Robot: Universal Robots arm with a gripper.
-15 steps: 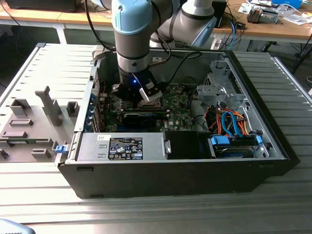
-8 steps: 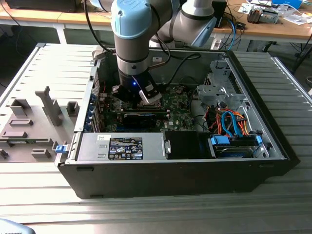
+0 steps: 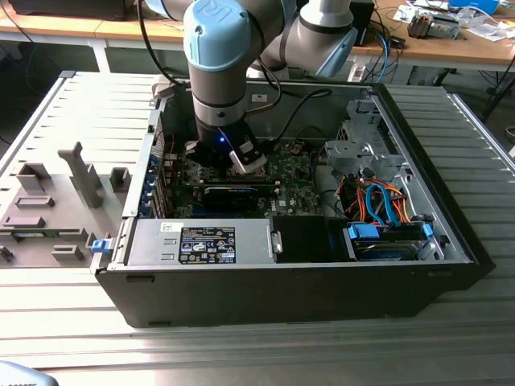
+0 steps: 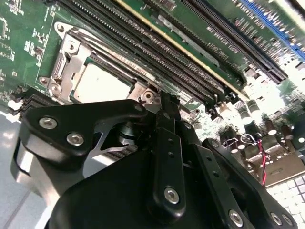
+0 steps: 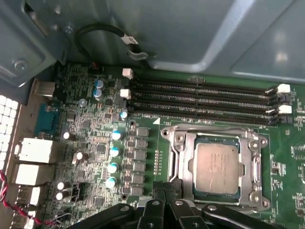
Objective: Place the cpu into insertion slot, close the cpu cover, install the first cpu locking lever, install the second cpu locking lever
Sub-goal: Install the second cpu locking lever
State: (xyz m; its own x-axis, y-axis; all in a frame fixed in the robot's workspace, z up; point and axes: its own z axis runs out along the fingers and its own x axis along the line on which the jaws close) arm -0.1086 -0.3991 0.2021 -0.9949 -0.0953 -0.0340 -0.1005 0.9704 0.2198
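Landmark: the green circuit board [image 5: 95, 157] lying flat inside the open black computer case [image 3: 451, 241] on the ribbed grey metal table [image 3: 241, 354].
Insertion slot: the small square socket with a silver-grey metal rim [image 5: 217, 167], set on the circuit board just beside the row of long black memory slots [image 5: 205, 102]; in the second wrist view it sits at [image 4: 95, 78].
Cpu: the thin pale silver-beige square plate [image 5: 218, 168] lies flat in the socket, level with the board; seen too at [image 4: 100, 86].
Cpu cover: the thin silver-grey metal square frame with an open window [image 5: 183, 164] lies down around the plate, which shows through the window.
Gripper: the black-fingered gripper [image 5: 166, 195] on the grey and pale blue arm [image 3: 219, 64] hangs over the board at the socket's edge; in the exterior view it is at [image 3: 233, 165].
Jaws: the fingertips sit close together, touching or nearly so, with nothing between them.
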